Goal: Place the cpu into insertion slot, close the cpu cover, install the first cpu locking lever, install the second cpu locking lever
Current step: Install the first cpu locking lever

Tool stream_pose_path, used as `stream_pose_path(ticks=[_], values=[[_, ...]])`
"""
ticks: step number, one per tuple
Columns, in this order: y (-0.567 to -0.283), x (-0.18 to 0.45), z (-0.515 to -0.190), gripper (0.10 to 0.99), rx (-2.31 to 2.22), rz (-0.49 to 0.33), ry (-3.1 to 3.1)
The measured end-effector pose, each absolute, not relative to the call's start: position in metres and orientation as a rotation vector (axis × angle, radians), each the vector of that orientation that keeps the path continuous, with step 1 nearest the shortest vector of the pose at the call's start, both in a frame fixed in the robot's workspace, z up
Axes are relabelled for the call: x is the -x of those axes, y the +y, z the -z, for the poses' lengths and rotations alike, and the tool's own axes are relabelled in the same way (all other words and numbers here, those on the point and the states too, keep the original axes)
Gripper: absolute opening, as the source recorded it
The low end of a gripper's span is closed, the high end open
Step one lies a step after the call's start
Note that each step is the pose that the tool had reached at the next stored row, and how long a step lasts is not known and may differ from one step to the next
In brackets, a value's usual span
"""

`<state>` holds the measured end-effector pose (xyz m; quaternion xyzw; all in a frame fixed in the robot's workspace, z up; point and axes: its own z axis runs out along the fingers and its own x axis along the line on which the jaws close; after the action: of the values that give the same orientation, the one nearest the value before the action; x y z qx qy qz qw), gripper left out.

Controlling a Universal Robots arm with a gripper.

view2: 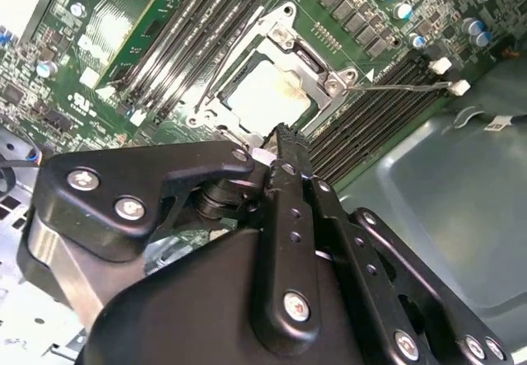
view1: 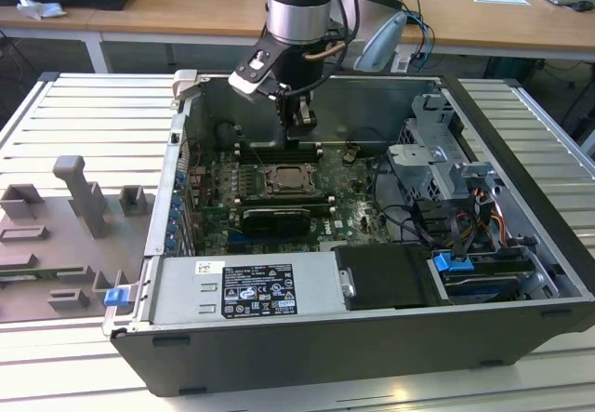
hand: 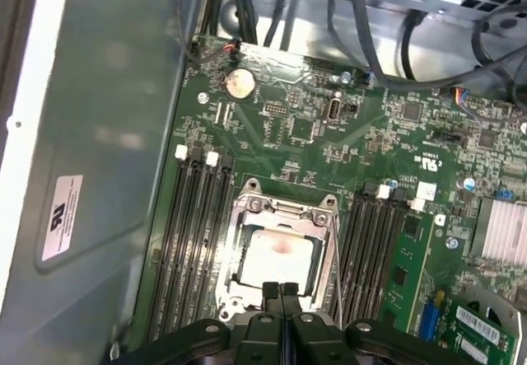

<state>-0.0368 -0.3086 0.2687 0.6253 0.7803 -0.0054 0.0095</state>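
Observation:
The cpu (hand: 278, 254) lies flat in the insertion slot (view1: 288, 182) on the green motherboard, its pale face showing through the window of the cpu cover (hand: 284, 210). The silver cover frame (view2: 317, 68) lies down around the chip (view2: 259, 97). A thin wire locking lever (hand: 338, 258) runs along one side of the socket, and another wire lever (view2: 403, 87) stretches out over the memory slots. My gripper (view1: 299, 136) hangs inside the case just above the socket's edge, fingertips pressed together (hand: 280, 289) and holding nothing (view2: 280, 134).
Black memory slots (hand: 198, 241) flank the socket on both sides. In the exterior view, a drive cage with cables (view1: 446, 170) is at the right, the power supply (view1: 251, 286) at the front, a black card (view1: 274, 219) before the socket, and grey fixtures (view1: 84, 198) lie left of the case.

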Motion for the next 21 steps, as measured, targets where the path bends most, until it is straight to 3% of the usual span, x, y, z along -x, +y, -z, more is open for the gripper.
stream_pose_path(ticks=[21], values=[[-0.3086,0.0368,-0.2687,0.106,-1.751,0.015,2.585]])
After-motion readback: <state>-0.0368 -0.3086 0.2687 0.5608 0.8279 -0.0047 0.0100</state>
